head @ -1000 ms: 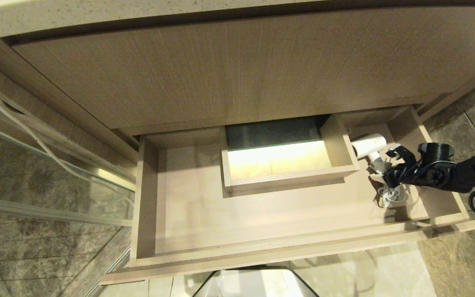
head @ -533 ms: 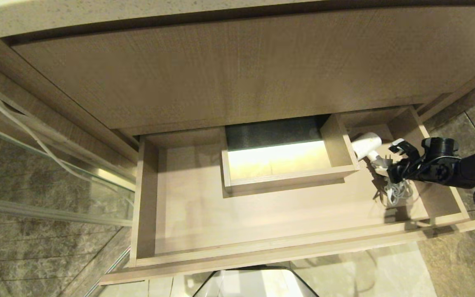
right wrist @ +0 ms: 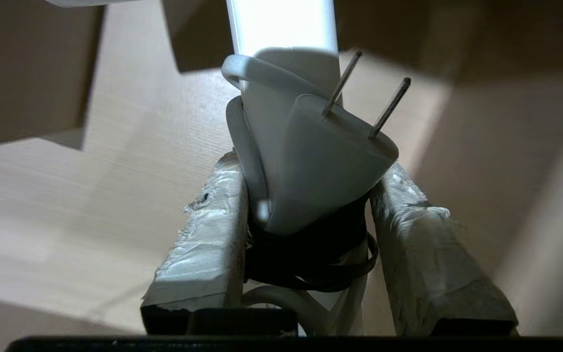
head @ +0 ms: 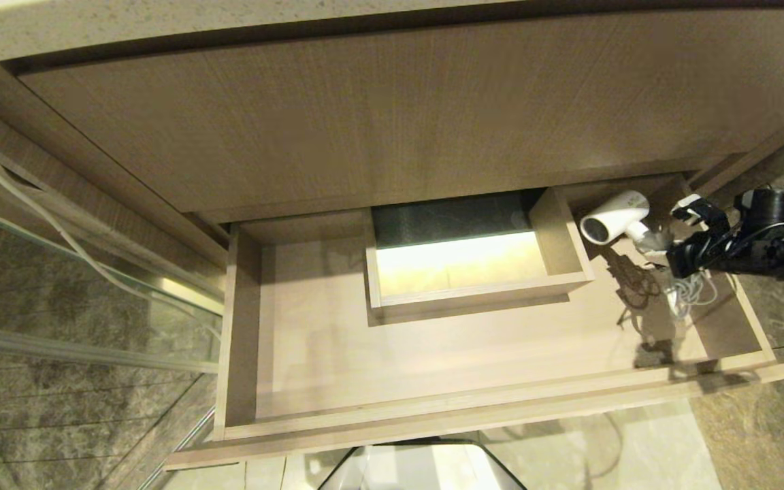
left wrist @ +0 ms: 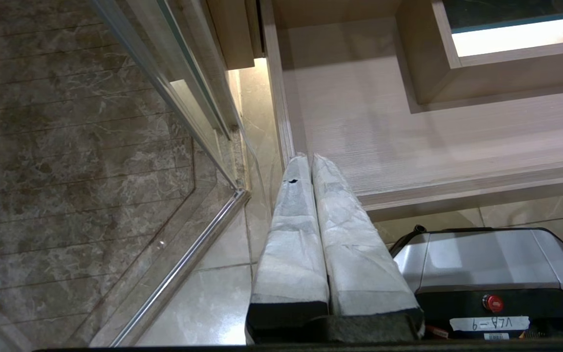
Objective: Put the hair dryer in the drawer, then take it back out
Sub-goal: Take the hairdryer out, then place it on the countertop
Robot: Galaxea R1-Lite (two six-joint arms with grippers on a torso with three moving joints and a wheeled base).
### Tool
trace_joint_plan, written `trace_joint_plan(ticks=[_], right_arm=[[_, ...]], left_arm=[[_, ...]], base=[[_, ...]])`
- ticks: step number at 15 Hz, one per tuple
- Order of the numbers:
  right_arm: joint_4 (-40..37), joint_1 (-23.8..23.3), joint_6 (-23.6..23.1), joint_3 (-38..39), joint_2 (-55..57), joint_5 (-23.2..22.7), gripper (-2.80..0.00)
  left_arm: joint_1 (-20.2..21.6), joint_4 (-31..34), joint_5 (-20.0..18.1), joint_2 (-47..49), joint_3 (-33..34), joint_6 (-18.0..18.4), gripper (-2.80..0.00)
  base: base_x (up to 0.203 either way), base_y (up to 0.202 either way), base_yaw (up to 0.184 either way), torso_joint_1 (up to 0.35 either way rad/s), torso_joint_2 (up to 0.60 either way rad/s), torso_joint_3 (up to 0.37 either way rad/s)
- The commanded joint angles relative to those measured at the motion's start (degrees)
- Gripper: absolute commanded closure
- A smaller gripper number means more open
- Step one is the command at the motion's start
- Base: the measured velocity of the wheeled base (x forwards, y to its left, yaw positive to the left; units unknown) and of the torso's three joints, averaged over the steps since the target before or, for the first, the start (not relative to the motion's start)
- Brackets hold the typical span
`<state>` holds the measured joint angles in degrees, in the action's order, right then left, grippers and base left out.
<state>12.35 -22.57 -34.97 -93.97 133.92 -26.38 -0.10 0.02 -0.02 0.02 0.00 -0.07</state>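
The right gripper (head: 671, 235) reaches in from the right side of the open drawer (head: 433, 415) and is clamped on the hair dryer (head: 615, 218) at its handle end. In the right wrist view the two tape-wrapped fingers (right wrist: 203, 230) press on either side of the white plug (right wrist: 320, 161), the bundled cord and its black strap (right wrist: 311, 264) — the plug's two metal prongs stick out beyond the fingertips. The gripper is only partly closed, with the bundle filling the gap between the fingers.

The hair dryer hangs above the drawer's right rear corner, its barrel pointing toward the boxed cutout (head: 480, 265) at the back of the drawer, its shadow falling on the drawer floor below. Loops of white cord (head: 688, 296) dangle under the gripper.

The left gripper (left wrist: 311, 161) is parked high, pointing toward the drawer's left front corner — fingers pressed together, nothing between them — next to the glass panel (left wrist: 184, 98) and above the robot base (left wrist: 487, 264).
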Motion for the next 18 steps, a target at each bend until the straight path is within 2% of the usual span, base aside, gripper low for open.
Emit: trace_joint_plan(ticks=[1,3,8,12,18], right_arm=[[-0.49,-1.00,-0.36,3.89,-7.72,-0.15,0.00],[-1.43,-1.74,-0.49,7.38,-11.11,0.54,0.00],[-10.04,-3.30,-2.55,13.08,-19.76,1.85,0.00],[-11.34,-3.36,-3.39,18.01,-24.72,2.14,0.00],[-10.83,-3.36,-3.44,35.09,-50.27,2.12,0.00]], left_arm=[[0.01,-0.02,0.02,-0.02,0.02,-0.01,0.00],[0.01,-0.02,0.02,-0.02,0.09,-0.01,0.00],[0.01,-0.02,0.00,-0.02,0.02,-0.01,0.00],[0.01,-0.02,0.02,-0.02,0.02,-0.01,0.00],[0.01,-0.02,0.02,-0.02,0.09,-0.01,0.00]], base=[[0.000,0.000,0.000,0.000,0.00,0.000],[0.000,0.000,0.000,0.000,0.00,0.000],[0.000,0.000,0.000,0.000,0.00,0.000],[0.000,0.000,0.000,0.000,0.00,0.000],[0.000,0.000,0.000,0.000,0.00,0.000]])
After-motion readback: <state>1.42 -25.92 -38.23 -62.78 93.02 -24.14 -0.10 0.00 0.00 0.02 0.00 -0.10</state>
